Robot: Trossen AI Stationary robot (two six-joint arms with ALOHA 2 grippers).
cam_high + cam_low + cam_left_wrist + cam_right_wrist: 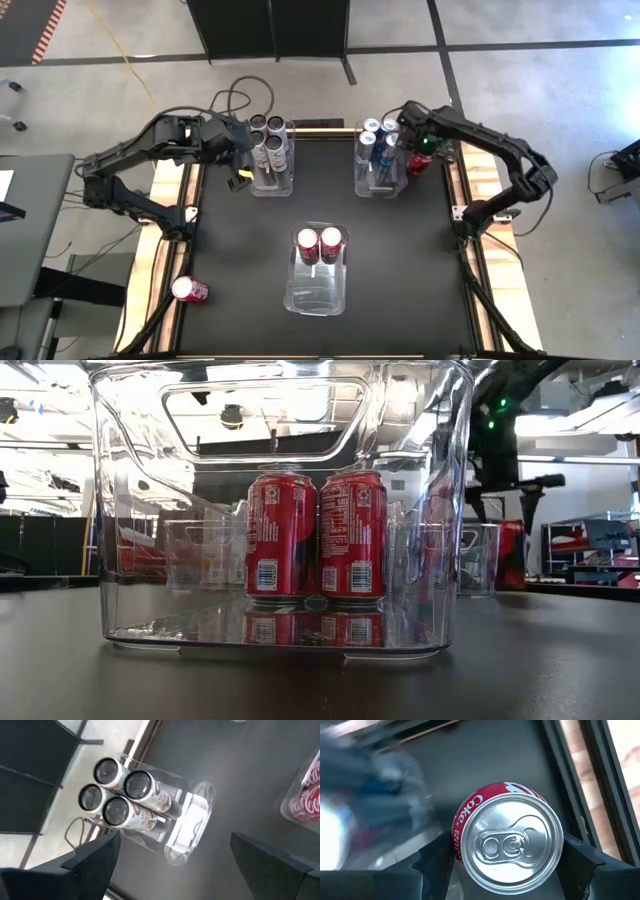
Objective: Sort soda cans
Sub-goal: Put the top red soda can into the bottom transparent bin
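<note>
Nearest you, at the bottom centre of the high view, sits the clear bin (318,290) with two red cans (320,244) standing upright at its far end; a third red can (189,290) lies at the lower left, off the black mat on the table's edge.

Further up, your right gripper (505,851) is at the upper right, beside the bin of blue-and-silver cans (377,150). Its fingers straddle the fourth red can (507,840), which stands upright between them. They are pressing on its sides.

Hold that can by the mid-body, fingers on opposite sides. It is rigid if full, but the thin painted wall is slick and will dent under a hard squeeze. Grip squarely, since a round can tends to roll out of an off-centre pinch.

Your left gripper (170,862) hangs spread and empty at the upper left, above the bin (192,827) of four pale cans with dark tops (117,797).
</note>
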